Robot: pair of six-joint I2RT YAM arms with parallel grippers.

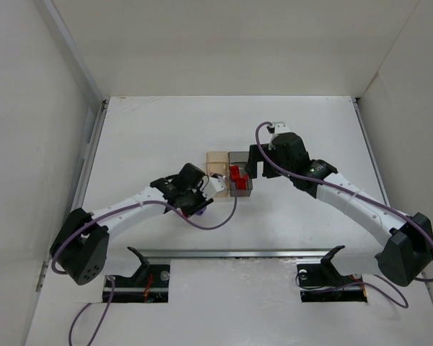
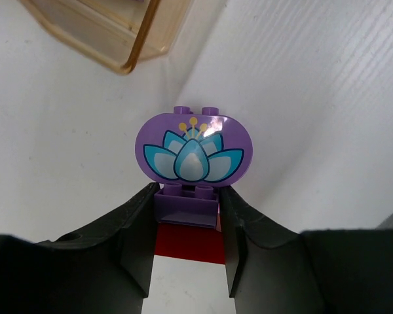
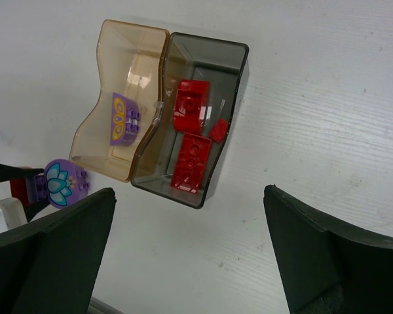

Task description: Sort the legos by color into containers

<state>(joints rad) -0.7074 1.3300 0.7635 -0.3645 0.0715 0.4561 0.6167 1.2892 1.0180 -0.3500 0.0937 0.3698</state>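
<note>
Beside the tan bin (image 2: 111, 36), left hand (image 2: 187, 219) gripping lotus-printed purple lego (image 2: 193, 154), right hand (image 3: 188, 216) spread wide

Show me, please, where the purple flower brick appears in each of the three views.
Top external: the purple flower brick is a small speck left of centre, mostly hidden under the left arm's tip.
Left wrist: centre frame, just beyond the left gripper.
Right wrist: lower left, by the bin's corner.
Shared landmark: the tan bin, in every view.
</note>
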